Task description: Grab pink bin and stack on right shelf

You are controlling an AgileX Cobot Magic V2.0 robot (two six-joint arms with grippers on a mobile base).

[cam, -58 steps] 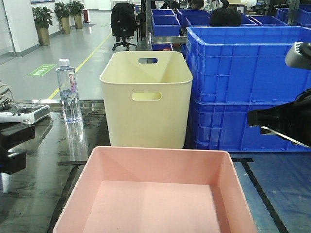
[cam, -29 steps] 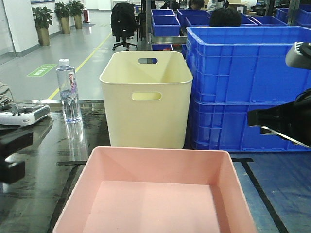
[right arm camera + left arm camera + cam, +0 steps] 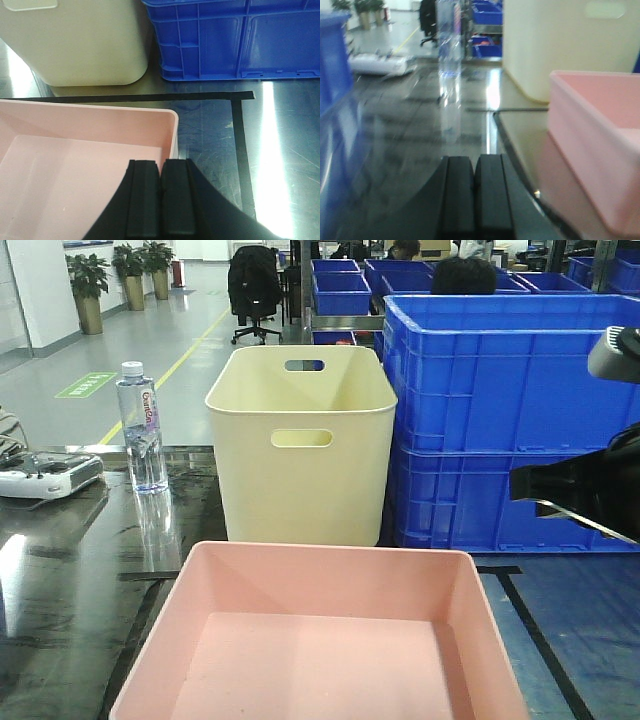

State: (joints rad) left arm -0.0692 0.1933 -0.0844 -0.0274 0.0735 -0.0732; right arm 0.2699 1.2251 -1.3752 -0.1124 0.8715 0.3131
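Observation:
The pink bin (image 3: pixel 320 640) sits empty on the dark glossy marbled surface (image 3: pixel 60 620), inside a black tape rectangle (image 3: pixel 240 140). My right gripper (image 3: pixel 161 165) is shut and empty, hovering over the bin's (image 3: pixel 75 165) right rim near its far right corner. My right arm (image 3: pixel 580 490) shows at the right edge of the front view. My left gripper (image 3: pixel 474 162) is shut and empty, low over the dark surface to the left of the pink bin (image 3: pixel 600 140). The left wrist view is blurred.
A taller cream bin (image 3: pixel 300 440) with handle slots stands just behind the pink bin. Two stacked blue crates (image 3: pixel 500 420) stand at the back right. A water bottle (image 3: pixel 145 430) and a white remote controller (image 3: pixel 50 475) are at the back left.
The dark part of my left arm at the left edge of the front view has dropped lower and left that view. The pink bin and right arm have not moved.

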